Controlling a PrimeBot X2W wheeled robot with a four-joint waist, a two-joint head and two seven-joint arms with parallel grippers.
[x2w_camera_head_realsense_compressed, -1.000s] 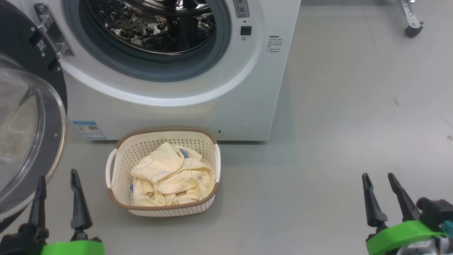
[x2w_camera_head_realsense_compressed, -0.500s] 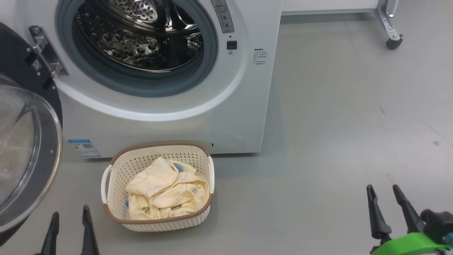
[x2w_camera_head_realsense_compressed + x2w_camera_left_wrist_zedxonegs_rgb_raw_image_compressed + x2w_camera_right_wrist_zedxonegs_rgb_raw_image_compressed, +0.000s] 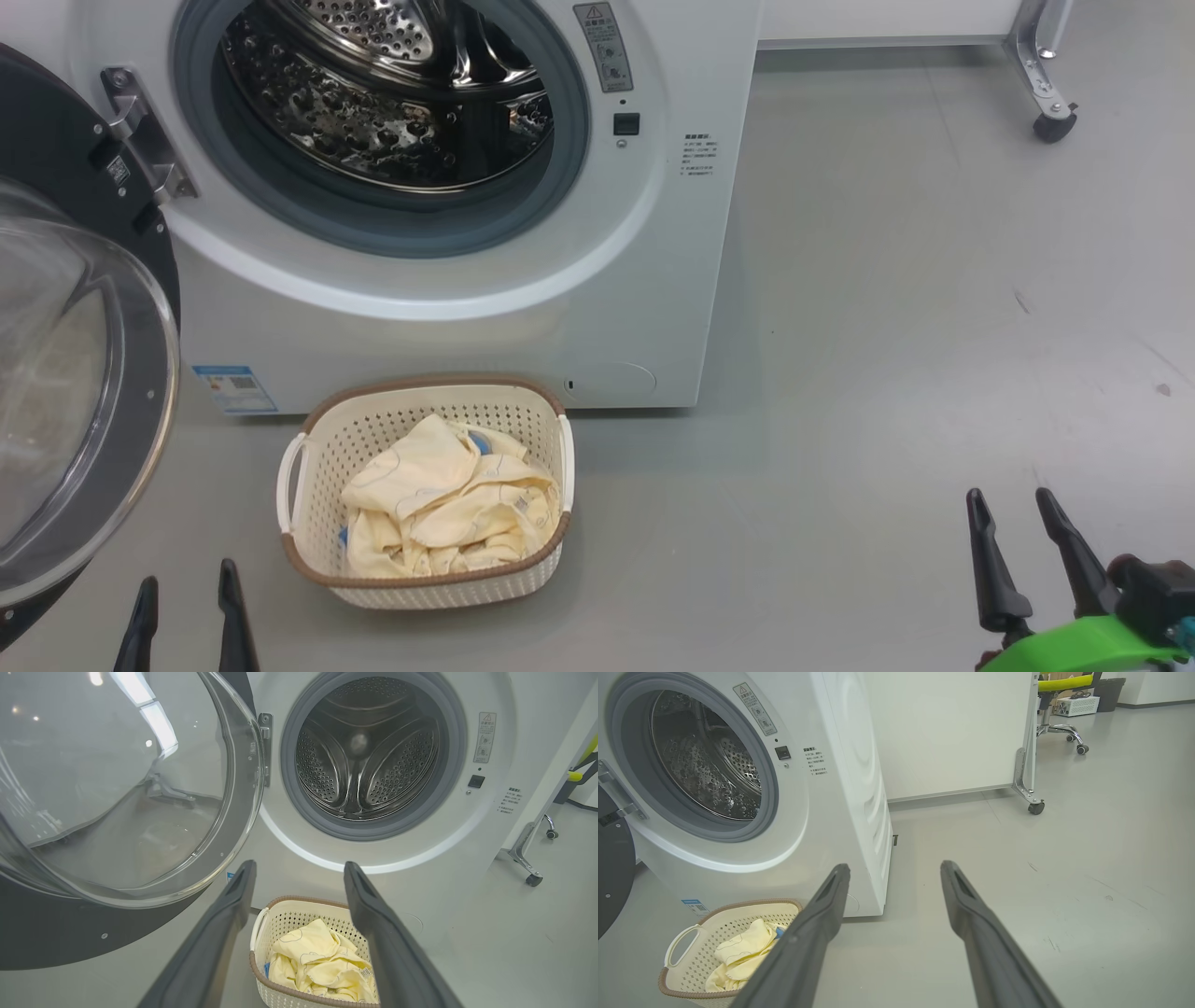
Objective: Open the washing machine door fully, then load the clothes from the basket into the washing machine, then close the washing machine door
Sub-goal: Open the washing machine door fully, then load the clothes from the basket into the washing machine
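Grey floor (image 3: 887, 373), basket (image 3: 373, 431) of clothes (image 3: 448, 509)

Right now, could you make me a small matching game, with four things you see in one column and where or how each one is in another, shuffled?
1. washing machine door
2. clothes
3. basket
4. drum

A. heaped inside the basket
B. bare steel, nothing inside
C. swung wide open
D. on the floor in front of the washing machine

Pairs: 1-C, 2-A, 3-D, 4-B
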